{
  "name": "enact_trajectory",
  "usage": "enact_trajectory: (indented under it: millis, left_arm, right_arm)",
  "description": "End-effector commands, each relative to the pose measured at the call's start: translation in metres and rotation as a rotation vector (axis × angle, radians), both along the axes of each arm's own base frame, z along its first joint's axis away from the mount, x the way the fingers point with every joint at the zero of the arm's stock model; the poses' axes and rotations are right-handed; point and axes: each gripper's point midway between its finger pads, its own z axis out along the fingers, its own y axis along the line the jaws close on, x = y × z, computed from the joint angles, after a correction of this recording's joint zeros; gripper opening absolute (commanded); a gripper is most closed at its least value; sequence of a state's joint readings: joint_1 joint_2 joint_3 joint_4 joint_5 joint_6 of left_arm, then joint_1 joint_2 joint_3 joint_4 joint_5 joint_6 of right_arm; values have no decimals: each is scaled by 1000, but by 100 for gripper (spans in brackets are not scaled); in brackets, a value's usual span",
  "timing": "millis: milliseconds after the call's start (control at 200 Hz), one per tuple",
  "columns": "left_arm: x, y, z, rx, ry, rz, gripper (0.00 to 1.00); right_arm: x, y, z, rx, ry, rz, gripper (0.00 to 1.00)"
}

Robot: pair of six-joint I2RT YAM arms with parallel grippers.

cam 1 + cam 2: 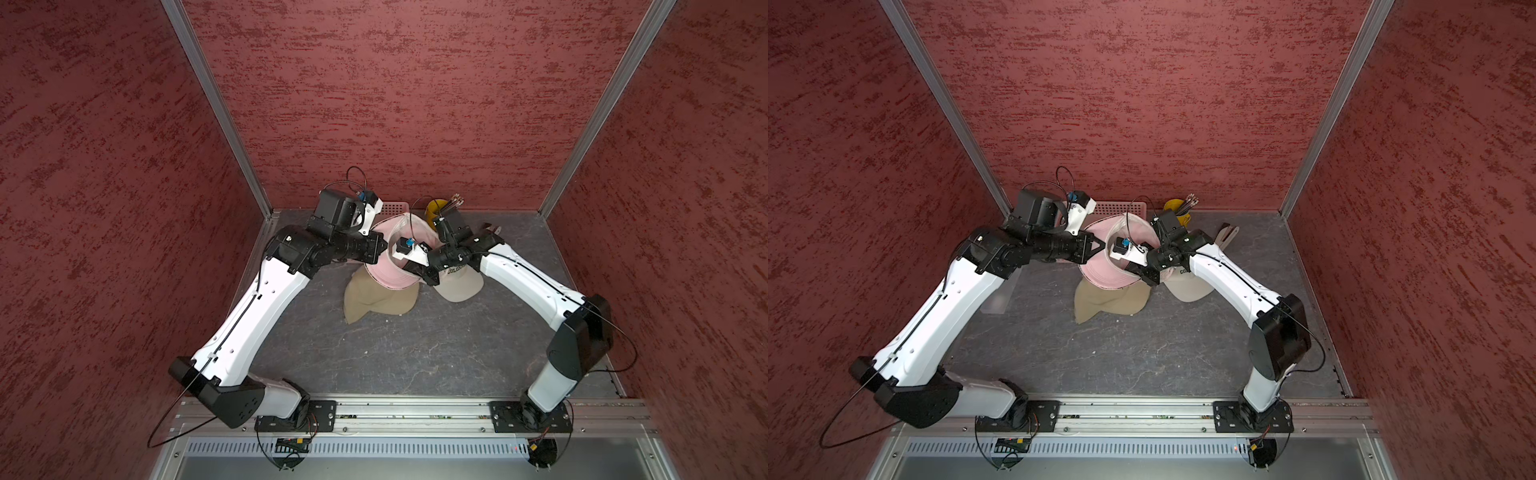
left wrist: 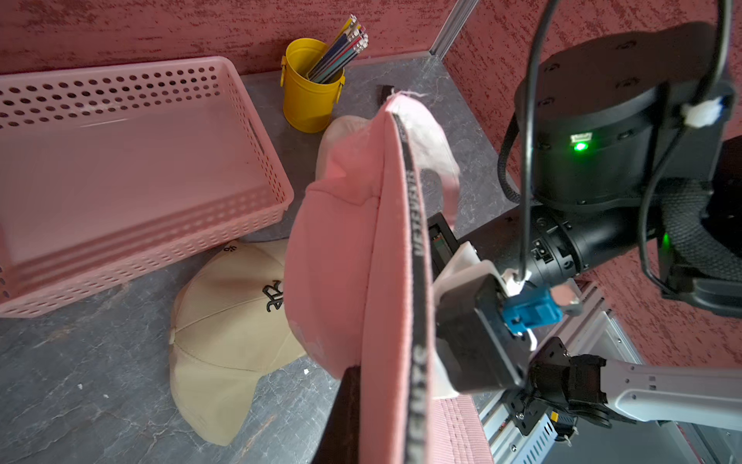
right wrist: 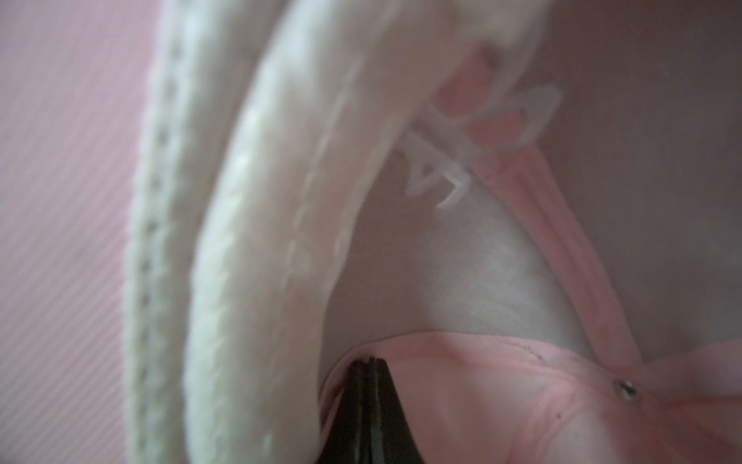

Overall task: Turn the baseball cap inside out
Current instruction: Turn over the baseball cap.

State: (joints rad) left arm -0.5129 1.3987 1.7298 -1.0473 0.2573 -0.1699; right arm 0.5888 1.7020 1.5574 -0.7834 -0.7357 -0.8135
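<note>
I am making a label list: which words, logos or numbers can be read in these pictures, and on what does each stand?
"COLOR", the rest hidden, on the off-white cap.
White letters on the black band inside the pink cap: too blurred to read.
Black stitched emblem on the tan cap: not legible as letters.

Lifted cap [image 1: 388,272] above the table [image 1: 415,353]; front cap [image 1: 374,301] below it, right cap [image 1: 461,289] beside; basket [image 1: 392,206], pencil cup [image 1: 434,210] behind.

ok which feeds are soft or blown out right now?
Right wrist view: badly out of focus, lens buried inside the pink cap, its white sweatband a smear. Left wrist view: pink basket and beige cap sharp, near cap edge soft. Both top views: even light, faint shadows, no glare.
</note>
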Motion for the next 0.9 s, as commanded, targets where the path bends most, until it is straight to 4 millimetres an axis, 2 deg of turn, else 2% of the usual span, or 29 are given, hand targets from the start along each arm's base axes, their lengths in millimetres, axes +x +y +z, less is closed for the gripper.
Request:
enact_trajectory:
  millis: [0, 110, 190, 240, 285, 331, 381, 471, 531, 541, 561, 636, 816, 892]
  left_arm:
    - [9, 9, 29, -72, -69, 6, 0]
    - [12, 14, 34, -66, -82, 14, 0]
    - [10, 11, 34, -72, -74, -5, 0]
    - [9, 9, 28, -50, -67, -9, 0]
    - [7, 7, 21, -11, -66, -11, 0]
    - [7, 7, 16, 28, -68, -1, 0]
    - [8, 8, 11, 50, -69, 17, 0]
    - [16, 10, 5, 36, -56, 76, 0]
    - [25, 14, 1, 11, -37, 130, 0]
    - [26, 15, 1, 5, -31, 136, 0]
    - [29, 16, 1, -8, -24, 151, 0]
    - [36, 17, 2, -58, 5, 197, 0]
    - [51, 10, -2, -124, 64, 228, 0]
    - [55, 3, -4, -142, 88, 218, 0]
  right_arm:
    - [-41, -7, 3, 28, 6, 110, 0]
    - [-36, -14, -12, -24, 3, 49, 0]
    - [-20, -18, -18, -52, -48, -33, 0]
    - [-3, -20, -13, -47, -105, -106, 0]
    - [8, -22, -6, -38, -147, -158, 0]
    - [17, -23, 12, -7, -195, -197, 3]
    - [37, -25, 34, 30, -256, -300, 7]
    - [48, -25, 81, 148, -294, -397, 28]
    - [45, -22, 99, 217, -288, -399, 38]
    - [42, -24, 110, 243, -304, -404, 39]
    - [40, -25, 120, 274, -312, -410, 42]
    - [27, -25, 136, 344, -320, -397, 46]
    - [-26, -16, 141, 386, -370, -283, 53]
    - [-42, -11, 141, 401, -404, -264, 56]
